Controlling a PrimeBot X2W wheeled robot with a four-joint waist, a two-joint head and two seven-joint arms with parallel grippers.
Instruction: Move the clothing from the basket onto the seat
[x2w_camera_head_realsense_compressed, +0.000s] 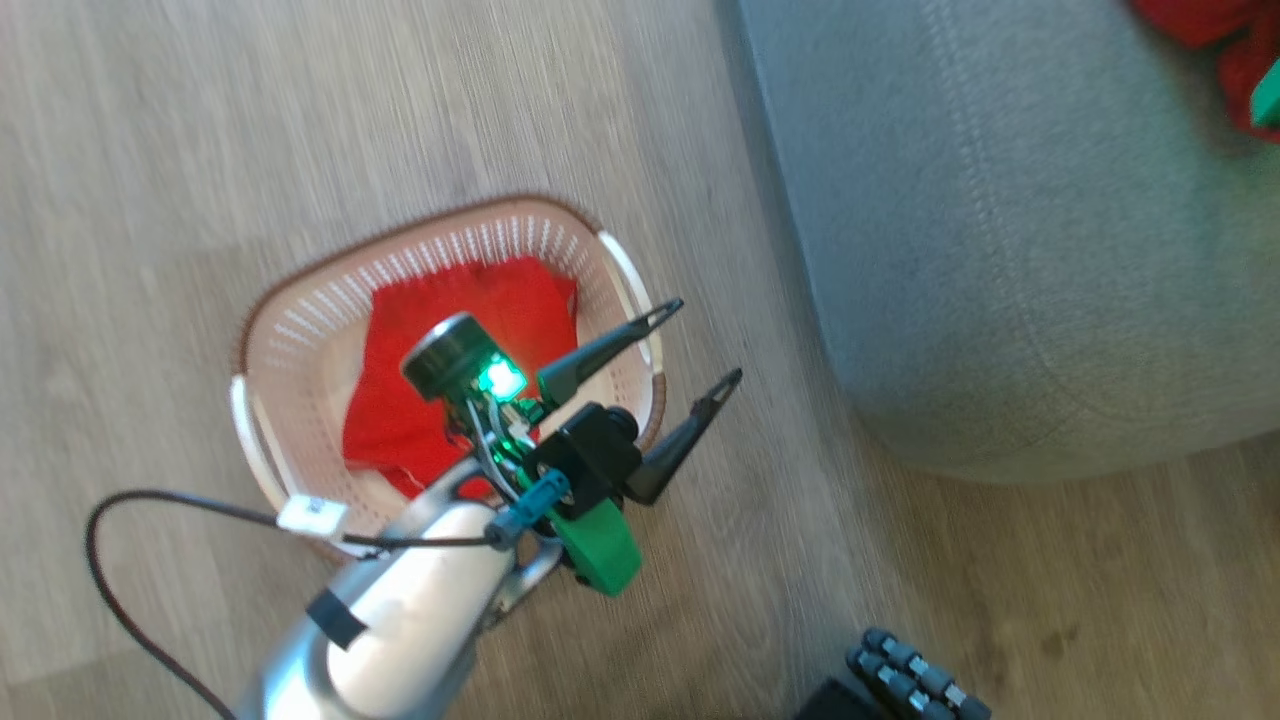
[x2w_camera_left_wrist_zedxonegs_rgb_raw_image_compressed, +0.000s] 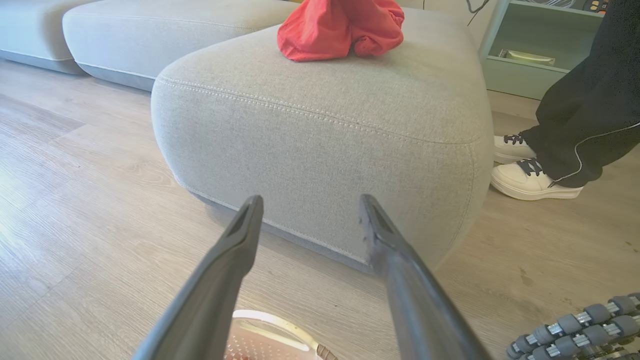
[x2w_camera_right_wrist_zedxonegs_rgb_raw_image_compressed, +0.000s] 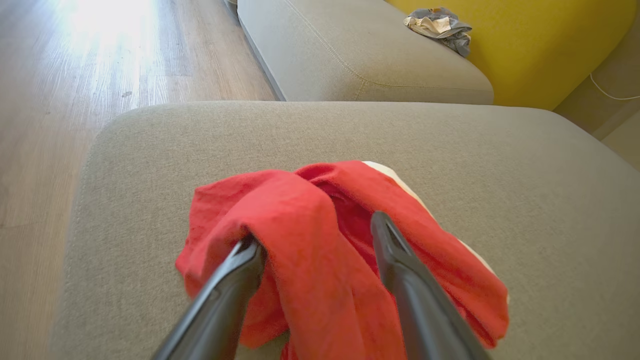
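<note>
On the wooden floor (x2w_camera_head_realsense_compressed: 150, 150), toward the left of the blurred head view, the basket (x2w_camera_head_realsense_compressed: 300, 330) stands near one side of the seat without touching it. A red garment (x2w_camera_head_realsense_compressed: 470, 330) lies spread over the basket's bottom and reaches most of the way to its perforated walls. The near part of the cloth and of the basket's rim is hidden behind the pale forearm and a dark cable (x2w_camera_head_realsense_compressed: 120, 520). The left gripper (x2w_camera_head_realsense_compressed: 708, 340) hangs over the basket's rim on the side facing the seat, its jaws wide apart with nothing between them. In the left wrist view it points at the seat's rounded corner, and a sliver of the basket is cut off by the bottom edge. Further right, the seat (x2w_camera_head_realsense_compressed: 1000, 250) carries the second red garment (x2w_camera_right_wrist_zedxonegs_rgb_raw_image_compressed: 300, 210), crumpled on its top well away from that corner; the head view cuts it off at the upper right. The right gripper (x2w_camera_right_wrist_zedxonegs_rgb_raw_image_compressed: 315, 231) is down in this heap with its jaws apart, one fingertip tucked under a fold and loose cloth bunched between the fingers. Past the seat's far side a person's white shoes (x2w_camera_left_wrist_zedxonegs_rgb_raw_image_compressed: 530, 180) stand on the floor, the legs cut off by the frame.
</note>
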